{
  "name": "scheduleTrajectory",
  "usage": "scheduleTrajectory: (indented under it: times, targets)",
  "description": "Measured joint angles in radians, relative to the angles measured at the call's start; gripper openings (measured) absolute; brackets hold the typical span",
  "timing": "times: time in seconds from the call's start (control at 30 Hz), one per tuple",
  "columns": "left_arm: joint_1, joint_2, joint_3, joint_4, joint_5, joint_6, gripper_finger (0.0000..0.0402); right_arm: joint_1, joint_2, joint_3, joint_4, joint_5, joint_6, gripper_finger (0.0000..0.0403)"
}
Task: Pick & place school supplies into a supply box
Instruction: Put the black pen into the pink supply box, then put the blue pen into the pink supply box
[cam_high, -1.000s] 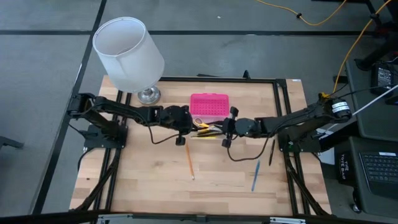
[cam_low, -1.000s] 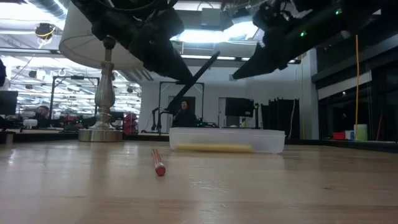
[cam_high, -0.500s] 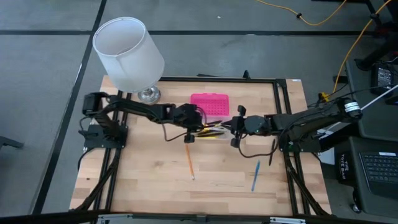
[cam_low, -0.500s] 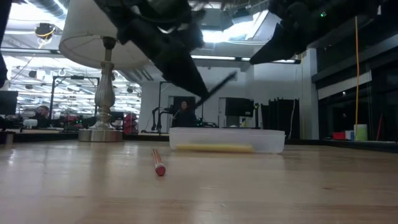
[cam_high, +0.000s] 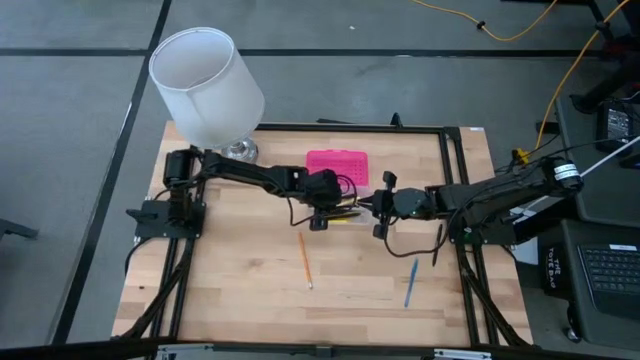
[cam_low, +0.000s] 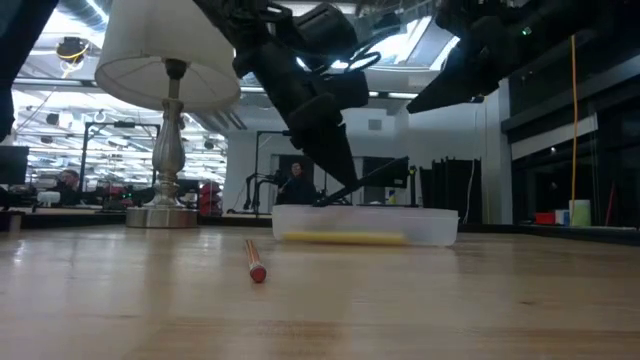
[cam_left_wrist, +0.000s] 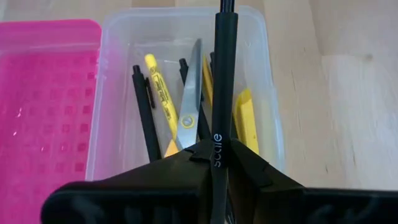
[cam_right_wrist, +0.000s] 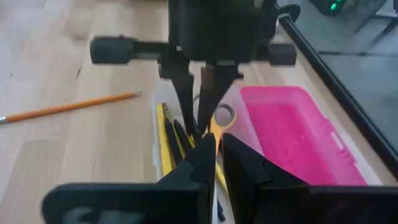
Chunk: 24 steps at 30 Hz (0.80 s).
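Note:
The clear supply box (cam_high: 345, 212) sits at mid-table with its pink lid (cam_high: 337, 167) open toward the far edge. Black pens, a yellow pen and yellow-handled scissors (cam_left_wrist: 186, 121) lie inside it. My left gripper (cam_left_wrist: 222, 149) is above the box's left end (cam_high: 330, 205), shut on a black pen (cam_left_wrist: 224, 74). My right gripper (cam_right_wrist: 217, 146) hangs just right of the box (cam_high: 374, 205), fingers together, holding nothing. An orange pencil (cam_high: 305, 258), a blue pen (cam_high: 410, 282) and a black pen (cam_high: 437, 243) lie flat on the table. My left gripper pinches the black pen near its lower end (cam_left_wrist: 217, 158) between the two fingers, coming slanting down from the table's left. The pen sticks out ahead along the fingers. It is lifted clear, slanting up over the box toward its free end (cam_low: 400, 163).
A white-shaded lamp (cam_high: 207, 85) stands on its metal base (cam_high: 238, 152) at the table's far left corner. Black cables hang under both arms. The orange pencil's red end (cam_low: 257, 270) lies in front of the box in the low view. A person sits far off in the room.
My left gripper has moved toward the table's right and down, from left of the box to above its left end, carrying the black pen with it. The pen now hangs lower, close over the box. My right gripper has drawn back a little toward the right edge.

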Motion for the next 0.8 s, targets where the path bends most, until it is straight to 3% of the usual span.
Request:
scheduleTrajectory:
  times: [0.43, 0.8]
  targets:
    - [-0.01, 0.002, 0.0, -0.086, 0.001, -0.107, 0.0059, 0.0, 0.0, 0.0, 0.083, -0.013, -0.061, 0.0035]
    - [-0.015, -0.012, 0.0, -0.079, 0.001, -0.076, 0.0084, 0.0, 0.0, 0.0, 0.083, -0.039, -0.032, 0.0035]
